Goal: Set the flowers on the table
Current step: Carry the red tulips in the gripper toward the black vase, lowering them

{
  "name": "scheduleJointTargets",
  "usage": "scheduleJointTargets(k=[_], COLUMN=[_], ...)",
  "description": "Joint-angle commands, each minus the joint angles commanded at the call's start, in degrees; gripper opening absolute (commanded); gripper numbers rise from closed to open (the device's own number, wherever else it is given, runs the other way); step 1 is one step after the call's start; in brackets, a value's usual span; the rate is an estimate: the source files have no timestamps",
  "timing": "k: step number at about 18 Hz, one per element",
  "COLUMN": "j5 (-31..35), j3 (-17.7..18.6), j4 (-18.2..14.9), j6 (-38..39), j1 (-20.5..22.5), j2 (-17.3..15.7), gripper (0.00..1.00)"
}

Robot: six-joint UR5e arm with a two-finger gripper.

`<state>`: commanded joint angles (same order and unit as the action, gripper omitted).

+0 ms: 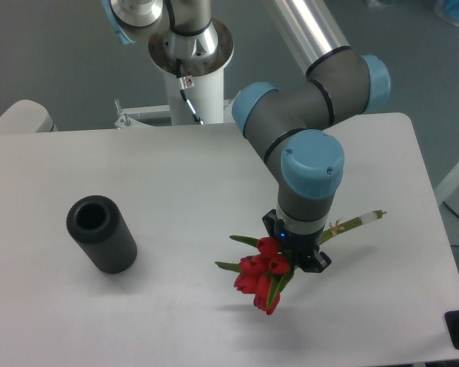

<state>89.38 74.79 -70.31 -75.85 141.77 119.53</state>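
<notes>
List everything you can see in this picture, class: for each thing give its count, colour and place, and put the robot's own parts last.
flowers: one bunch, red tulips with green leaves and stems, near the front right of the table, held in the claw, blooms pointing to the front, stems running back to the right
cylinder: one, black and ribbed, open end showing, on the left part of the table
table: one, white, filling most of the view
arm: one, grey with light blue caps, reaching from the back over the right half of the table
claw: one, black, pointing down, shut on the flowers
</notes>
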Motion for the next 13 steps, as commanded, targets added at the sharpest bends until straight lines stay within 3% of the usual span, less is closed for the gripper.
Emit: scheduleJointTargets(k=[6,13], j5=[0.1,0.1], j3=[1.0,4.2], j4=[-0.7,-0.7], j6=[1.9,10.4], j1=[-0.1,-2.4], j2=[-0.3,-0.4], gripper=[0.18,0.19])
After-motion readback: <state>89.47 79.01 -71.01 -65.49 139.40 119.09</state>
